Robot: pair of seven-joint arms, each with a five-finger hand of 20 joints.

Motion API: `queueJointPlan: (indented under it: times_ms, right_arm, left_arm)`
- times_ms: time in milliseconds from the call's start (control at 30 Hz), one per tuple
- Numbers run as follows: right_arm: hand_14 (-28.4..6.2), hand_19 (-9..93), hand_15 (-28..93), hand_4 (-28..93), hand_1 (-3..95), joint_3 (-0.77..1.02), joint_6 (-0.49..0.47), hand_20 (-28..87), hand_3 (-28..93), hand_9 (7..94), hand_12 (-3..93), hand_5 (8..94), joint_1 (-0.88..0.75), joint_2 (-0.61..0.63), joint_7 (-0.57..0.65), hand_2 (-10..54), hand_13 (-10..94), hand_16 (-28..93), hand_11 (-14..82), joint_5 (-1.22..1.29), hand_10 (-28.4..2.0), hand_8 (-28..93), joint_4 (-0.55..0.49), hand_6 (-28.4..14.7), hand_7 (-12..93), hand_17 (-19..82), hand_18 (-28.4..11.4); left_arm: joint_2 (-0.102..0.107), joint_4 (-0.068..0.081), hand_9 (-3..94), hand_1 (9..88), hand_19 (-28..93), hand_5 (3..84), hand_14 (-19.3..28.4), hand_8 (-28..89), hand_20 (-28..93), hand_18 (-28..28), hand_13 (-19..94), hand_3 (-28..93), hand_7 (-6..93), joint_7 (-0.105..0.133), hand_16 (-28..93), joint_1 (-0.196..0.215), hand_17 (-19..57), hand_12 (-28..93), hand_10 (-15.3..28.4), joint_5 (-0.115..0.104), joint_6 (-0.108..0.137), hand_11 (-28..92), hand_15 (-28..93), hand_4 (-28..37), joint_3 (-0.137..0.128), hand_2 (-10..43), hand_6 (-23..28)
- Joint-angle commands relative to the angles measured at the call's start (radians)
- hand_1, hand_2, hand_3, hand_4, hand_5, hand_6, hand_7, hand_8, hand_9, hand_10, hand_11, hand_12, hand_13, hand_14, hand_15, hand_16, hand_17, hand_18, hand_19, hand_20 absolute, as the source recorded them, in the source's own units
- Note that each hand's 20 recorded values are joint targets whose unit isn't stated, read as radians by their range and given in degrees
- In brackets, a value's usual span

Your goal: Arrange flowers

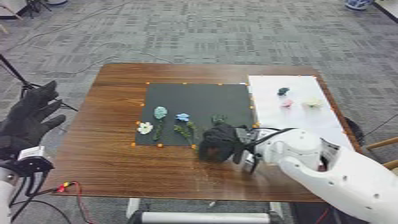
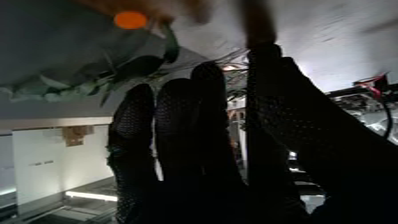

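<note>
The brown wooden surface point(image 1: 115, 165) stretches across the middle of the head view. Over it comes the white right arm point(image 1: 342, 175) from the bottom right corner, angled forward and inward, the wrist low above the wood. A black mat point(image 1: 191, 95) lies on the surface, with a white sheet point(image 1: 302, 117) along its right side. The left hand point(image 1: 31, 117) is raised beside the surface's left edge, fingers spread and nothing in it. The right hand point(image 1: 218, 142) is at the mat's near right corner; in the right wrist view its fingers are straight, the thumb close beside them, and whether it has hold of a stem I cannot tell. Just past it on the mat is a leafy green sprig point(image 1: 219, 119). Left of the hand lie a blue flower point(image 1: 183, 117) on a leafy stem, then a pale teal flower point(image 1: 160, 113) on a long stem, then a white flower point(image 1: 145, 128). On the sheet, well apart from the hand, are a cream flower point(image 1: 313, 102), a pink flower point(image 1: 287, 103) and a dark flower point(image 1: 282, 91). Small orange marks point(image 1: 161, 145) dot the mat's border.
</note>
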Motion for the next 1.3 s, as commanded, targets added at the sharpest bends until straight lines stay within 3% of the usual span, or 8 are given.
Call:
queueJointPlan:
  times_ms: [33,933,1300]
  right_arm:
    - [-12.7,75,78,-22,35.5,0.002,-0.013,56,93,39.9,47.8,52.4,0.032,-0.038,0.004,-1.4,42,46,52.7,-0.037,-13.1,-20,0.037,6.8,30,20,-19.3]
    - [-13.4,75,81,-22,31.9,0.028,-0.041,56,93,40.8,43.8,52.3,0.033,-0.125,0.028,-1.4,43,40,54.8,-0.06,-13.5,-19,0.059,6.9,29,20,-19.6]
    - [-13.3,76,80,-21,31.9,0.04,-0.035,56,93,41.0,43.3,52.0,0.035,-0.048,0.049,-2.2,43,40,54.9,-0.078,-13.5,-19,0.03,6.7,29,20,-19.7]
  left_arm:
    - [-0.005,-0.007,9.8,30.1,31,17.1,10.5,-8,11,18.9,1,45,18.8,-0.003,-4,-0.001,-14.1,21,7.6,0.0,-0.011,17,33,-28.3,-0.003,-4.2,1.2]
    - [-0.007,-0.004,9.8,30.2,31,17.1,10.5,-8,10,18.9,1,45,18.7,-0.005,-4,-0.003,-14.1,21,7.7,-0.003,-0.021,17,33,-28.3,-0.005,-4.2,1.2]
    - [-0.009,-0.007,9.8,30.1,31,17.1,10.5,-8,10,19.0,1,45,18.9,-0.004,-4,0.004,-14.2,21,7.7,-0.004,-0.016,17,33,-28.3,-0.01,-4.2,1.1]
